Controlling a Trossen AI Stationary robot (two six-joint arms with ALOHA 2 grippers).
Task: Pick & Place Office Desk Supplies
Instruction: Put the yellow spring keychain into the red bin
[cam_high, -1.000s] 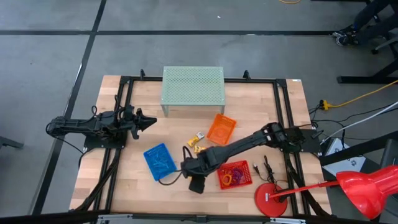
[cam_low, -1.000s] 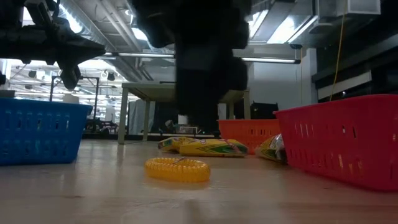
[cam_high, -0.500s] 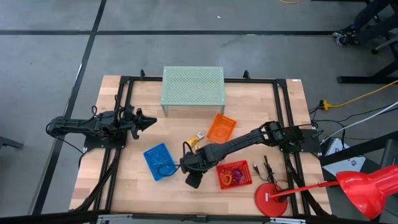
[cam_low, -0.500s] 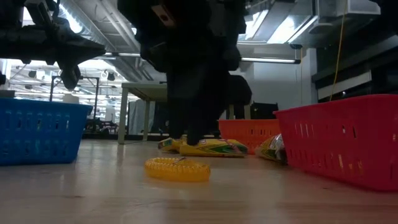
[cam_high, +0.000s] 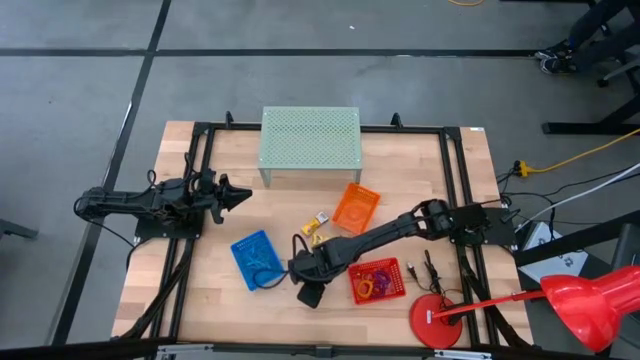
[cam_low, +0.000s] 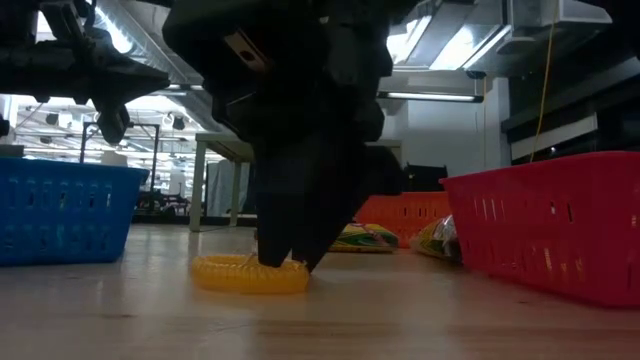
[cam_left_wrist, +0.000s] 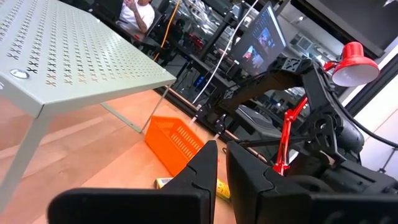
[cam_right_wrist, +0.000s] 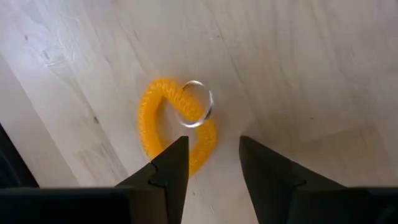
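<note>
Right gripper (cam_right_wrist: 211, 163) is down at the table near the frame's lower centre in the high view, fingers parted, straddling one side of the orange coil loop (cam_right_wrist: 177, 124). In the right wrist view the loop lies flat on the bare wood with a small silver ring (cam_right_wrist: 196, 102) attached, and the fingertips sit at its near edge. Low view shows the same: the dark fingers (cam_low: 290, 235) touch down on the loop (cam_low: 245, 275) at centre frame. Cannot tell whether the loop is actually pinched; it rests on the table.

Left gripper (cam_high: 240, 193) waits at left-centre of the high view, well apart from everything, fingers nearly closed, holding nothing.

Blue basket (cam_high: 256, 258) sits just left of the right gripper, red basket (cam_high: 378, 281) just right of it with coloured loops inside, orange basket (cam_high: 356, 207) above centre. Small yellow packs (cam_high: 316, 228) lie between the orange and blue baskets. Green perforated stand (cam_high: 310, 137) at upper centre.
</note>
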